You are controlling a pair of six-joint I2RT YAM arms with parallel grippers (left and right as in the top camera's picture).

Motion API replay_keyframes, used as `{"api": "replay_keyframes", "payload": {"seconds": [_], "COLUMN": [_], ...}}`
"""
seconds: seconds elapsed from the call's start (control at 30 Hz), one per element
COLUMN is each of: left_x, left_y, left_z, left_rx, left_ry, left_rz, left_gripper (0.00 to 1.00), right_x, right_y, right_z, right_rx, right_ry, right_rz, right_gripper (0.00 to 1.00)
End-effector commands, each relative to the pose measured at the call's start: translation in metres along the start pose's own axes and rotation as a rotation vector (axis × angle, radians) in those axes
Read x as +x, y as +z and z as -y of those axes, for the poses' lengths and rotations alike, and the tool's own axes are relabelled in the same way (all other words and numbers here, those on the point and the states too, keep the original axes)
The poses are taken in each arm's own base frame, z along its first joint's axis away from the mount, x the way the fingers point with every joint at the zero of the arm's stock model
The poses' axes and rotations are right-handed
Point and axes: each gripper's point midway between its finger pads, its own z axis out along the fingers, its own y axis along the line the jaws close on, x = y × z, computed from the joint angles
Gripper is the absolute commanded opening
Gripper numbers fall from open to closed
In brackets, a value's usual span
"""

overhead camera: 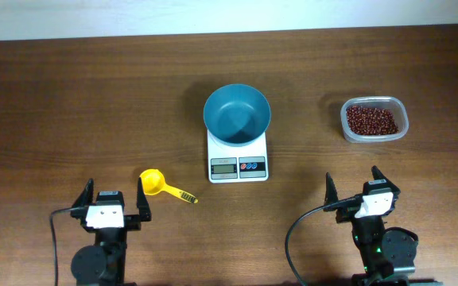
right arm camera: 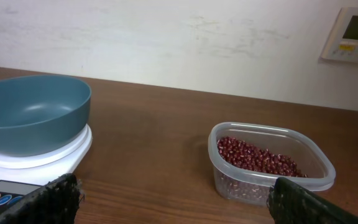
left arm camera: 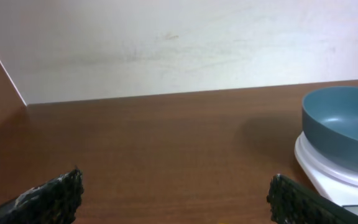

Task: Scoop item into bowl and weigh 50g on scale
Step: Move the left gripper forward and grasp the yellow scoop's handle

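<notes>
The bowl [overhead camera: 237,114] is set on the scale [overhead camera: 238,166] at the centre of the overhead frame. The beans [overhead camera: 370,120] are kept in a clear tub [overhead camera: 405,119] at upper right. A yellow scoop [overhead camera: 154,183] is laid just beside the left gripper [overhead camera: 115,185], lower left. Its fingers, and those of the right gripper [overhead camera: 353,176] at lower right, are spread wide, with nothing held.

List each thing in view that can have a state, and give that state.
bowl: upright on the scale, empty.
scale: bowl on its platform; display unreadable.
tub: lidless, holding the beans.
beans: all in the tub, none in the bowl.
scoop: lying on the table, empty, not held.
left gripper: jaws open, empty.
right gripper: jaws open, empty.
</notes>
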Motion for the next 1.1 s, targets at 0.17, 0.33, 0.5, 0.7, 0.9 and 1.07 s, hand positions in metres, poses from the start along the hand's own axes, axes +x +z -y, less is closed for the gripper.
{"api": "replay_keyframes", "payload": {"seconds": [0.17,0.33,0.5,0.7,0.9,1.07], "left_x": [-0.058,-0.07,-0.079,-0.084,-0.094,-0.093], "left_y": [-0.012,-0.012,-0.013,-0.013,-0.009,-0.01], "left_z": [-0.005,-0.007,-0.002,0.005,0.021,0.044], "left_rx": [0.002,0.007,0.046,0.107,0.219,0.364], "left_ry": [-0.016,-0.017,-0.021,-0.035,-0.067,-0.12], "left_rz": [0.04,-0.005,-0.079,-0.259,-0.412,-0.525], "left_gripper": [0.99,0.99,0.99,0.99,0.99,0.99], "right_x": [0.003,0.003,0.003,0.003,0.003,0.003], "right_y": [0.0,0.0,0.0,0.0,0.0,0.0], "right_z": [-0.002,-0.002,-0.002,-0.002,-0.002,-0.002], "right_rx": [-0.004,-0.004,-0.004,-0.004,-0.004,-0.004], "right_ry": [0.004,0.004,0.004,0.004,0.004,0.004], "right_rz": [-0.003,-0.003,-0.003,-0.003,-0.003,-0.003], "right_gripper": [0.99,0.99,0.99,0.99,0.99,0.99]}}
